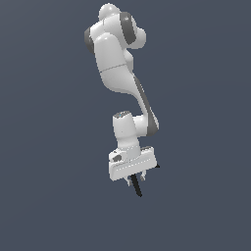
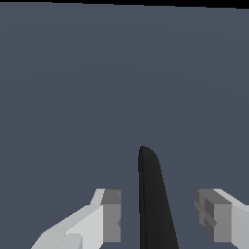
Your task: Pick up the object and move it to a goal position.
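Observation:
The black clamp [image 1: 138,188] sticks out below my gripper [image 1: 137,177] as a thin dark handle, and a small black bit shows beside the hand on the exterior view's right. In the wrist view one black handle [image 2: 154,194] runs between my two grey finger pads [image 2: 112,216], pointing away from the camera. My gripper [image 2: 158,219] is open above the clamp. The pads stand a little off the handle that shows, and no part of the clamp is gripped yet. No red-orange tip shows.
The white arm [image 1: 117,63] hangs down from above in the exterior view. Only a plain dark grey background [image 1: 44,196] shows around and under the gripper. No goal marker is visible.

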Available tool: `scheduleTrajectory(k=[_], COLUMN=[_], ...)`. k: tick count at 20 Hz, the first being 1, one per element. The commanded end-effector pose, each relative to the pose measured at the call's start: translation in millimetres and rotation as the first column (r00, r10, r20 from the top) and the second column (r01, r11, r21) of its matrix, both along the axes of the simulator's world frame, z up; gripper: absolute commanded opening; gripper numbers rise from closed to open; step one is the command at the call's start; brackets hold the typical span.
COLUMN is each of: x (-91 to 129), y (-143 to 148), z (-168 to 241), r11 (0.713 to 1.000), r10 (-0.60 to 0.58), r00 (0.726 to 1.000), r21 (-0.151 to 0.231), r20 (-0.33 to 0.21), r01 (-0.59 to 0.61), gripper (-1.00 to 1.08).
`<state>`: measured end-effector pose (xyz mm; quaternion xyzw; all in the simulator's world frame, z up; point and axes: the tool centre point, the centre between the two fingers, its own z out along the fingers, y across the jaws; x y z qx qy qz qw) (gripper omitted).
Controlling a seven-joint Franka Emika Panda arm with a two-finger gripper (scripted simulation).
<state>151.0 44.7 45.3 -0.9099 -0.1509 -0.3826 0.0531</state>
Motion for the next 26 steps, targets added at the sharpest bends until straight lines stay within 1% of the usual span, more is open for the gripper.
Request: scheduleTrajectory(k=[1, 7, 14, 26], x=[1.7, 3.0, 5.5, 23.2], y=[-0.6, -1.8, -1.0, 4.4], z=[-1.3, -3.2, -6.0, -22.8], r11=[1.000, 1.000, 1.000, 1.000], r10=[-0.003, -0.009, -0.008, -0.009], r00=[1.000, 0.999, 0.999, 0.999], r21=[0.006, 0.012, 0.011, 0.011], r20=[0.025, 0.050, 0.047, 0.050], r01=[0.003, 0.008, 0.008, 0.008], gripper=[0.28, 0.28, 0.28, 0.28])
